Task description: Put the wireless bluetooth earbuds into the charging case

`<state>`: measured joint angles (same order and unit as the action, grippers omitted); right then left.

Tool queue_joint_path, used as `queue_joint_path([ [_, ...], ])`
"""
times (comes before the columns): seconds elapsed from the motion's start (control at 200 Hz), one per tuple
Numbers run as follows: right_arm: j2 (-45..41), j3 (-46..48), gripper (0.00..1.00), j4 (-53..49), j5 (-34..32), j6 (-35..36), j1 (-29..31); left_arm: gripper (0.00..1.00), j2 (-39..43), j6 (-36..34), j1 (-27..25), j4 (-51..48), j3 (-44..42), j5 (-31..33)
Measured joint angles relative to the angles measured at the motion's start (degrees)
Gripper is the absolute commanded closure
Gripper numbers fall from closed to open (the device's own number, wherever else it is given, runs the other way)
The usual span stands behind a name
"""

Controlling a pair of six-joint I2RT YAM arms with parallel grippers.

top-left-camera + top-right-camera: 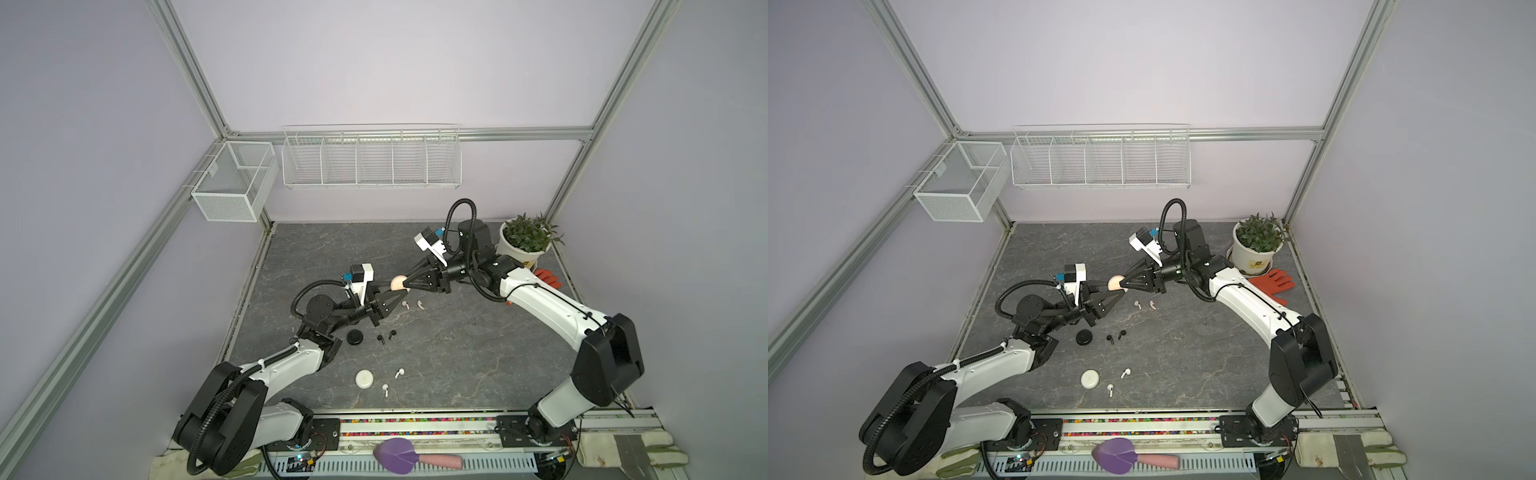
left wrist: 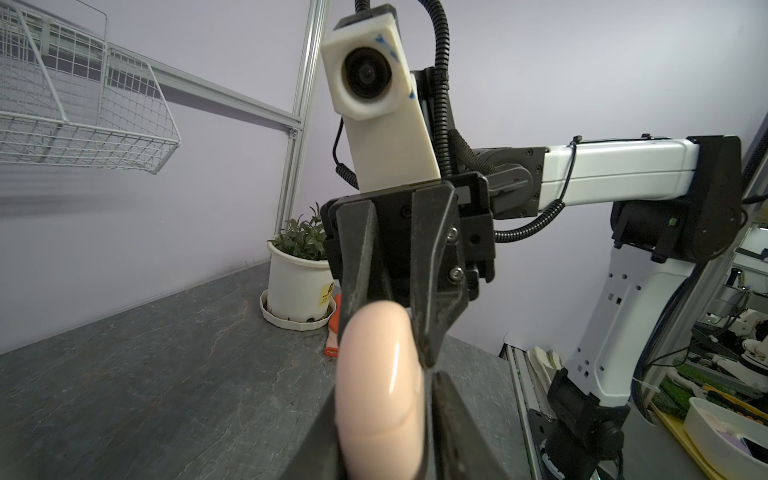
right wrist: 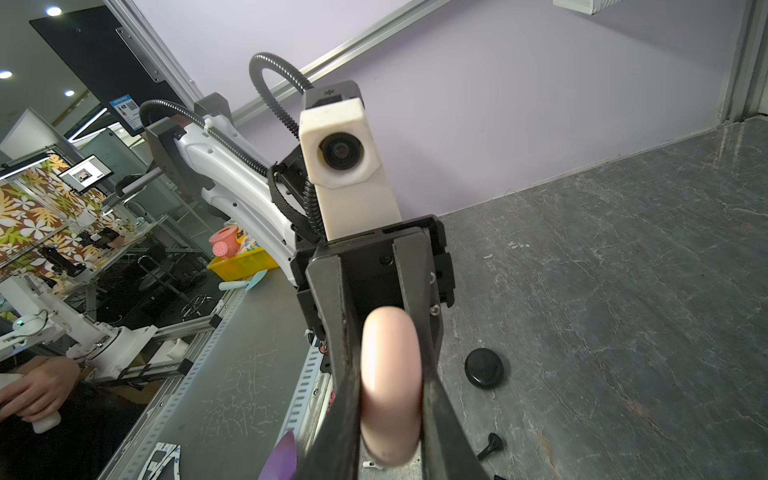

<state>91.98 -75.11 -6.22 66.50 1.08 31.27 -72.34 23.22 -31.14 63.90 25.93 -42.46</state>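
The pink case looms blurred, cut off by the frame edge, hiding where my left pincer meets it; I can't judge that grip.

Pink case: pale peach-pink, glossy. Pink earbuds: same pale pink. Black case and black earbuds: plain black. White case: off-white. White earbuds: white. Table: dark grey with pale marble-like veining. Walls: pale lilac. Wire baskets: white. Pot: white, yellow label, green leaves. Glove: orange-red. Scoop: purple, pink handle. Left arm and right arm: white shells, black joints.
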Motion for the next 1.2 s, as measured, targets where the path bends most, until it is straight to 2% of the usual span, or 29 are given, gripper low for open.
queue_joint_path([
  [0.17,0.0,-0.1,0.84,0.0,0.4,0.5,0.0,0.78,0.0,0.3,0.0,0.0,0.0,0.0],
  [0.235,0.0,-0.3,0.79,0.0,0.6,0.7,0.0,0.82,0.0,0.5,0.0,0.0,0.0,0.0],
  [0.275,0.0,-0.5,0.72,0.0,0.6,0.7,0.0,0.85,0.0,0.5,0.0,0.1,0.0,0.0],
  [0.32,0.1,-0.7,0.56,-0.3,0.5,0.6,0.1,0.88,0.1,0.5,0.0,0.1,0.0,-0.1],
  [0.385,0.3,-1.6,0.41,-1.7,-0.8,0.5,0.3,0.94,0.1,0.2,-0.1,0.2,0.0,-0.2],
  [0.45,0.5,-2.9,0.32,-3.8,-2.4,1.1,0.4,1.00,0.2,0.0,-0.2,0.4,0.0,-0.7],
  [0.53,0.5,-5.4,0.27,-8.3,-4.9,4.0,0.4,1.00,0.3,-0.1,-0.4,0.6,0.0,-1.1],
  [0.635,-1.0,-8.2,0.27,-14.0,-9.9,9.7,0.5,1.00,0.4,-0.5,-0.4,0.5,0.0,-1.6],
  [0.77,-6.7,-8.7,0.30,-19.2,-19.3,19.4,1.1,1.00,0.9,-2.1,-0.4,-0.4,0.0,-2.7],
  [0.985,-12.9,-8.5,0.31,-22.9,-33.3,32.1,6.2,1.00,2.8,-5.8,-0.4,-4.2,0.0,-4.2],
  [1.199,-13.6,-8.0,0.32,-24.2,-39.9,37.1,9.3,1.00,3.5,-8.0,-0.4,-7.0,0.0,-4.6],
])
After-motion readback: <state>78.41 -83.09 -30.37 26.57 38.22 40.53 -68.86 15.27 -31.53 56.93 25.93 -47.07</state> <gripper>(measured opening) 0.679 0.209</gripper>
